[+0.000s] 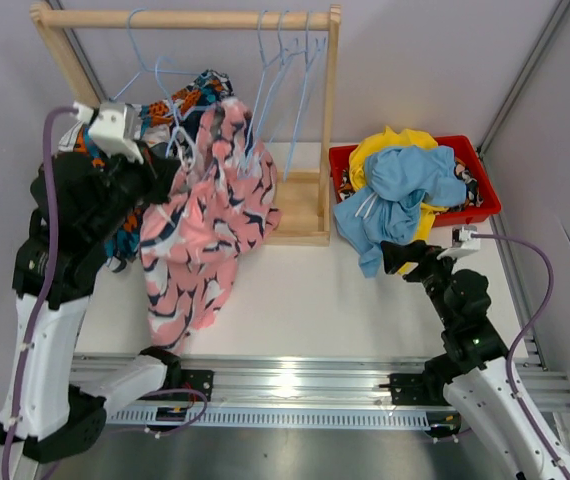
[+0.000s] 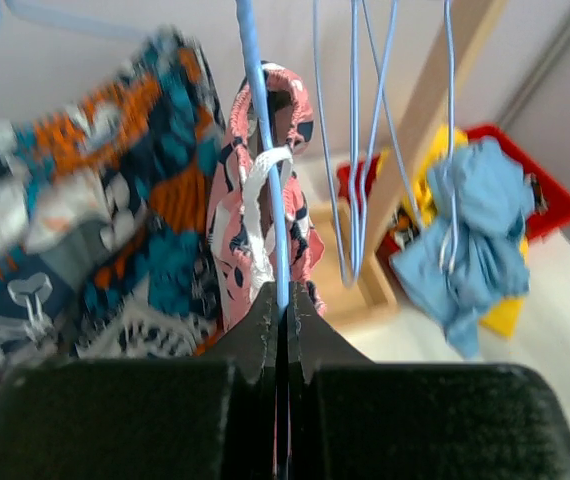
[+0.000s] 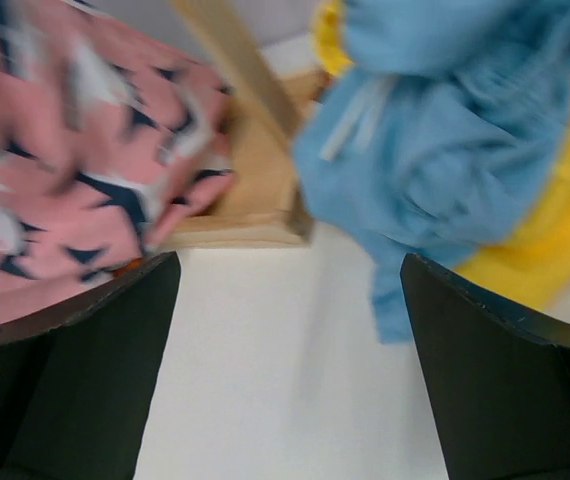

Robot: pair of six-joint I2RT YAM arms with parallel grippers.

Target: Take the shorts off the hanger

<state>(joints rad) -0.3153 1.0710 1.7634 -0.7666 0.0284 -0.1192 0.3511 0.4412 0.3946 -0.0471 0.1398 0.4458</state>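
The left gripper (image 2: 283, 300) has its fingers pressed together on the blue wire of a hanger (image 2: 262, 150), which rises from between the tips. Just beyond those tips the pink shorts (image 1: 205, 230) hang from that hanger, a white drawstring (image 2: 255, 200) looped beside the wire and the legs draping down toward the table (image 1: 335, 310). Left of the fingers, close against the pink pair, the patchwork shorts (image 2: 135, 220) are also up at the wooden rack (image 1: 185, 17). Right of the fingers, farther along the rail, the empty hangers (image 1: 290, 70) dangle bare.

The right gripper (image 3: 290, 265) holds its fingers spread wide with nothing between them, over bare table. Ahead of them the light blue shorts (image 1: 400, 190) and yellow shorts (image 1: 390, 145) lie heaped in the red bin (image 1: 480, 195), the blue spilling over its near wall.

So one pair looks finished. The pink pair seems to be the one in hand, and the light blue and yellow pairs are left after it. A further pair I cannot pick out with certainty.
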